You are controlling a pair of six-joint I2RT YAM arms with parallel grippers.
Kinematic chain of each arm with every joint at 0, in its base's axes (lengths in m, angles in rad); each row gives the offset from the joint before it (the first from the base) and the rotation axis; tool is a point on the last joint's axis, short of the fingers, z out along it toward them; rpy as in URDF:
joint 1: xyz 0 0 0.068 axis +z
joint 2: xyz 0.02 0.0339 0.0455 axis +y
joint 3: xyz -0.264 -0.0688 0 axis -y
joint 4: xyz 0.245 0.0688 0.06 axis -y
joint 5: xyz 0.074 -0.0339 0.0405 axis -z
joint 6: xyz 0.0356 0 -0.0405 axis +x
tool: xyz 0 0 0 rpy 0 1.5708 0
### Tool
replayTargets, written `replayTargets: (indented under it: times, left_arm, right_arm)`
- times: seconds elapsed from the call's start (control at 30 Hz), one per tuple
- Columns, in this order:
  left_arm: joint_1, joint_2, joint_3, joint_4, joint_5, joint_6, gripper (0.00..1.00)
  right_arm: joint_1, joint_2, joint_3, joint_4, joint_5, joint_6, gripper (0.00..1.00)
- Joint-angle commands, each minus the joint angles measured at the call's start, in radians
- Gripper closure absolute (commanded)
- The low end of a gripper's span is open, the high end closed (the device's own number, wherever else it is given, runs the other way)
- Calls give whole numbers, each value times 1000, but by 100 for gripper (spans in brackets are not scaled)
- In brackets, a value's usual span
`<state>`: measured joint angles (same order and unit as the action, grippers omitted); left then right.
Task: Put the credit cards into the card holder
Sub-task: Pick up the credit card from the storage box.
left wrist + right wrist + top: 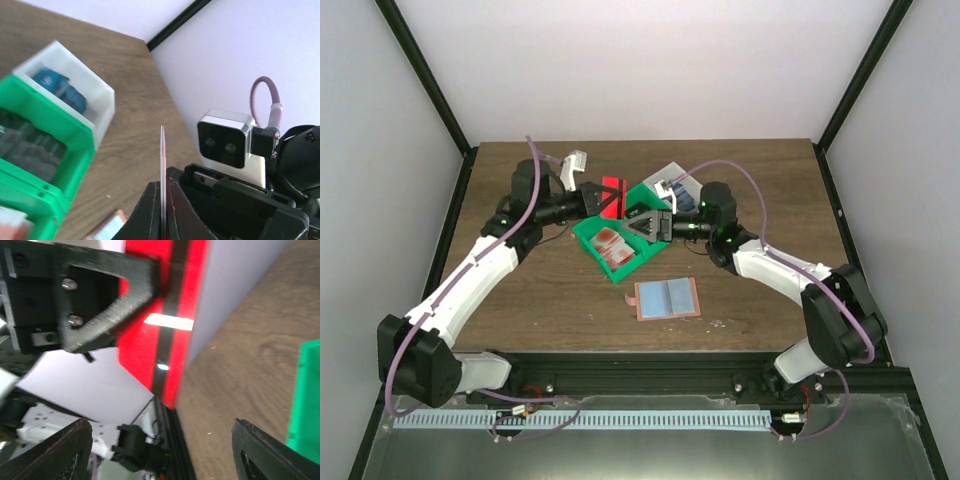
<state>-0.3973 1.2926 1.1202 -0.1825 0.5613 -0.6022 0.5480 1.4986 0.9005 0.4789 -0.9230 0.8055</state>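
Desk [520, 300]: wood, carries everything. L arm [470, 270] & R arm [790, 275] both reach in twd centre, meeting above the green bin [586, 232]. Green bin sits mid-desk w/ red-and-white cards [612, 245] lying in it. White bin [102, 92] butts against its far side, blue cards [57, 85] inside. Card holder [667, 298] lies flat & open on the desk, nearer the arm bases than the green bin, apart from it, nothing on it.

Red card [612, 195]: in the air over the green bin's far edge, clamped in left jaws. Right wrist view shows its face, red w/ a dark stripe. Left wrist view shows it edge-on, standing straight out of the closed jaws, held across its middle, most of it free. Right jaws: wide apart, nothing in them, facing the card, close but not touching as far as I can tell.

Handling (my read): card is v. light, stiff w/ slight flex, glossy so slippery. Hard to pinch off a flat surface, easy by its edges in mid-air. Best hold = one short end, pads on both faces, leading end left free to slide into a pocket. Holder is soft & light, prob. skids or flaps when pushed, so the other arm likely has to pin it.
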Motion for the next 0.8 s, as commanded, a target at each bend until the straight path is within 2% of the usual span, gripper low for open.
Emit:
replayTargets:
  times: [0.0,0.23,0.37,0.43,0.53,0.6,0.7,0.77]
  left_arm:
    - [14,-2,-56,167,150,-198,100]
    - [18,2,-92,255,254,-255,100]
    - [19,-15,-123,305,294,-282,100]
    - [20,-19,-137,334,307,-299,100]
    - [22,-25,-142,341,304,-303,100]
    - [26,-33,-148,347,301,-304,100]
    - [33,-47,-156,354,303,-305,96]
    - [39,-57,-161,354,306,-304,87]
  right_arm:
    - [20,30,32,161,-130,135,25]
    - [28,87,64,172,-131,199,39]
    - [28,119,69,247,-126,281,50]
    - [28,131,67,294,-129,322,59]
    - [27,134,58,340,-130,364,83]
    - [27,127,54,340,-119,371,96]
    - [27,119,55,334,-104,371,100]
    - [26,118,60,336,-105,376,99]
